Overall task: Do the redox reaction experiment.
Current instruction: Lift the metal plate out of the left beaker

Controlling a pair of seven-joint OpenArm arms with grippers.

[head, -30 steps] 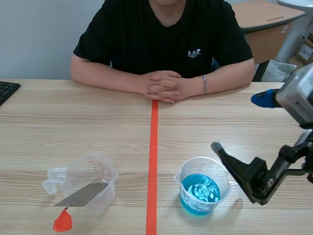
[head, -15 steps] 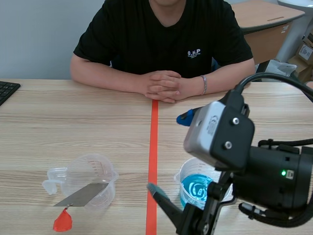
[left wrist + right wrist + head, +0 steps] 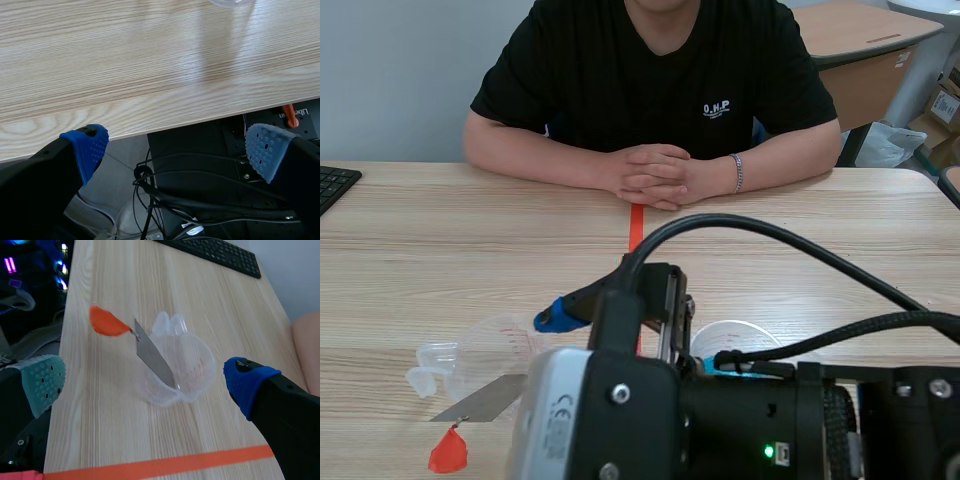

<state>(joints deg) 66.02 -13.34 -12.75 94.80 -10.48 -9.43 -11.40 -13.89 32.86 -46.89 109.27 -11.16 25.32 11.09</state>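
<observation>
The metal blade (image 3: 154, 359) leaned in the clear cup (image 3: 192, 375), orange handle (image 3: 106, 322) outside (stiff, probably light and slick; best pinched by the handle). The right gripper (image 3: 145, 385) hovered open above; the left gripper (image 3: 176, 149) gaped past the table (image 3: 150, 60) edge.

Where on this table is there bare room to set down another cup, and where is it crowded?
Bare wood lies between the keyboard, the person's hands and the clear cup, and right of the tape line, beyond the right arm. Crowded: the near edge, around cup, metal sheet and arm.
</observation>
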